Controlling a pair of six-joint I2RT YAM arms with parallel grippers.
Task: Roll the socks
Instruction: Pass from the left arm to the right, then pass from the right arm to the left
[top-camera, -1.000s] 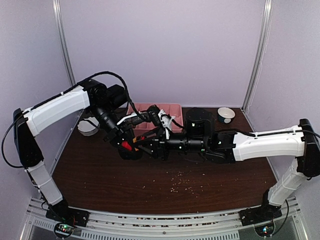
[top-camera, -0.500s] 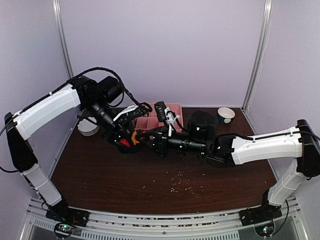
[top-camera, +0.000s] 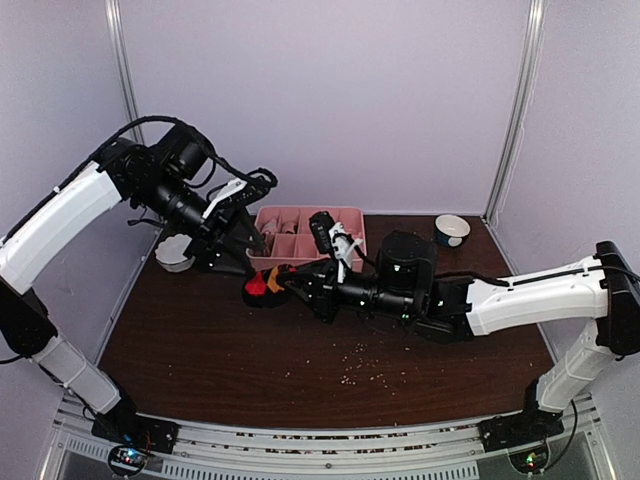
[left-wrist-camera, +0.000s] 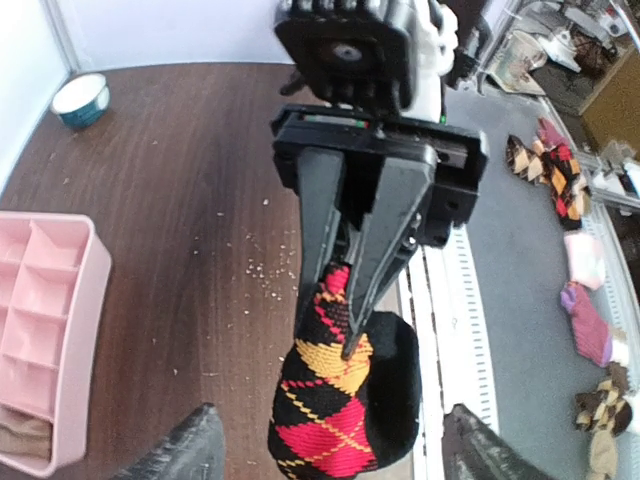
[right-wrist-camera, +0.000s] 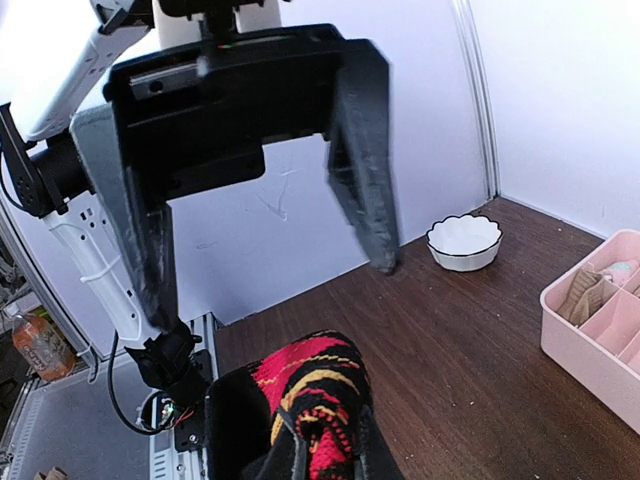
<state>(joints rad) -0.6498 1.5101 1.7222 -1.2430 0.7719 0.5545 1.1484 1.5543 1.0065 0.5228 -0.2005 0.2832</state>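
Left claw (right-wrist-camera: 275, 290) pulled up and back, jaws spread wide, empty. Right claw (left-wrist-camera: 335, 325) pinched on rolled black-and-red sock (left-wrist-camera: 335, 410) below left claw's tips; sock held well above desk (top-camera: 200, 350).

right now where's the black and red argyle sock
The sock is left of centre in the top view, pinched in the right gripper, in front of the pink tray; the open left gripper is apart, to its left.
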